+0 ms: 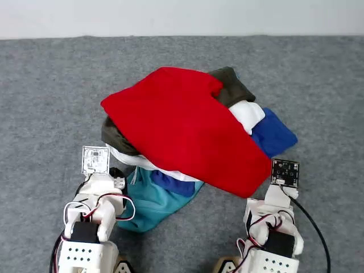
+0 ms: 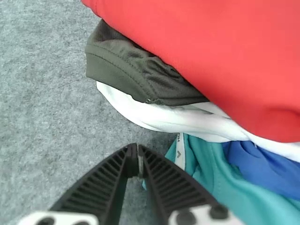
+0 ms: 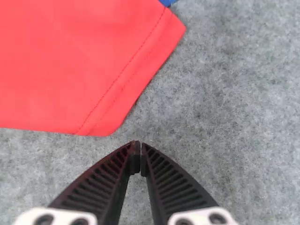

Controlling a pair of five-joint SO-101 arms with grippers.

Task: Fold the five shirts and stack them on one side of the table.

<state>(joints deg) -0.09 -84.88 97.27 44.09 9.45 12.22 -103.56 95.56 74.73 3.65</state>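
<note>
A grey, felt-like table [image 1: 51, 85] fills most of the frame, with a pale wall [image 1: 170, 17] as a strip along the top. One heap lies at the centre, and I count five shirts by colour. A red shirt [image 1: 182, 125] is spread on top, with an olive shirt [image 1: 233, 88], a white shirt [image 1: 248, 114], a blue shirt [image 1: 273, 133] at the right and a teal shirt [image 1: 151, 202] at the lower left. The lower four are mostly buried, their outlines hard to follow. Two arms stand at the bottom edge. The left gripper [image 2: 138, 149], by the teal and white hems, is pinched together on nothing. The right gripper [image 3: 140, 145], just off the red corner, is likewise closed and empty.
</note>
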